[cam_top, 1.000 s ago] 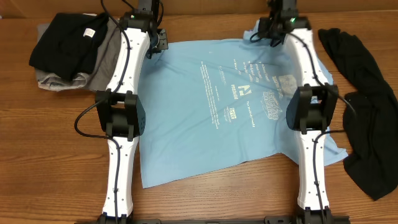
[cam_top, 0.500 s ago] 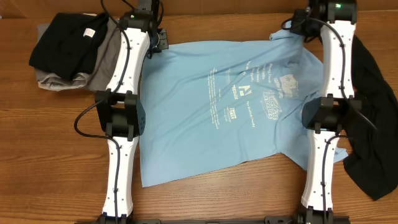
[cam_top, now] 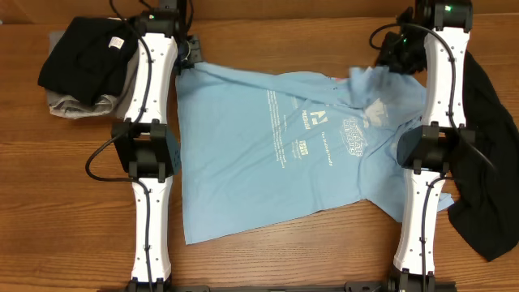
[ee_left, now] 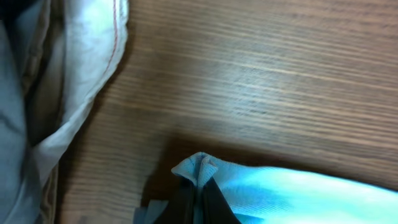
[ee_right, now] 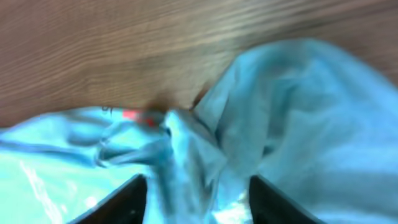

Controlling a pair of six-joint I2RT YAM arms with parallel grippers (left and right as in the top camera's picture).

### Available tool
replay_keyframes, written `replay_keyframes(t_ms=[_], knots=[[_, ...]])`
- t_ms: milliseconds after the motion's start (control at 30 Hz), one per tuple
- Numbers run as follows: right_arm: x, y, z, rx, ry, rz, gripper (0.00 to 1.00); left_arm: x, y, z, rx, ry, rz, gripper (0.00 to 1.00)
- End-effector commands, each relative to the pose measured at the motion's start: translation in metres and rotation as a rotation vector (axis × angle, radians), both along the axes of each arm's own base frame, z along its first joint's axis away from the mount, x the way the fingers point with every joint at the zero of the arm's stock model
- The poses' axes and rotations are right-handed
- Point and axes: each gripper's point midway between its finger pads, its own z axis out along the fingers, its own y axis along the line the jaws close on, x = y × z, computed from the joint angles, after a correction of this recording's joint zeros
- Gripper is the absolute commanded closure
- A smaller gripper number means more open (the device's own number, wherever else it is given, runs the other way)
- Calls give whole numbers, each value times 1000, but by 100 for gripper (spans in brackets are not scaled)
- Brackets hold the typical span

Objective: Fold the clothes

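Blue T-shirt (cam_top: 268, 162), mostly flat, corner rumpled (sleeve, perhaps)

Table (cam_top: 284, 259): brown wood, grain running left to right, with a pale sheen in the left wrist view
Strip (cam_top: 284, 286): dark, thin, along the near table edge in the overhead view; perhaps a rail, hard to tell

I am viewing a brown wooden table (cam_top: 65, 219) that is filling the entire overhead view, its grain running left to right. Light is falling evenly and casting soft shadows; both wrist views are showing the same grain
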Motion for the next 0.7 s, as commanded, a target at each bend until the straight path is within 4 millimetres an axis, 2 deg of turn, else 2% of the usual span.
replay_keyframes(t_ms=[0,133,267,333,500,667], knots=[[3,9,8,57,-22,-2,37,1,-6,1,9,-3,-39,96],[24,12,15,42,-125,48,36,1,-8,1,11,-7,-49,96],[29,21,13,-13,-144,89,35,2,-12,1,11,-10,-55,96],[28,32,10,-36,-139,126,35,2,-13,2,11,-11,-57,96],[14,77,6,-64,-111,293,30,2,-13,2,11,-12,-57,96],[2,87,1,-147,-57,326,30,1,-11,1,11,-8,-54,96]])
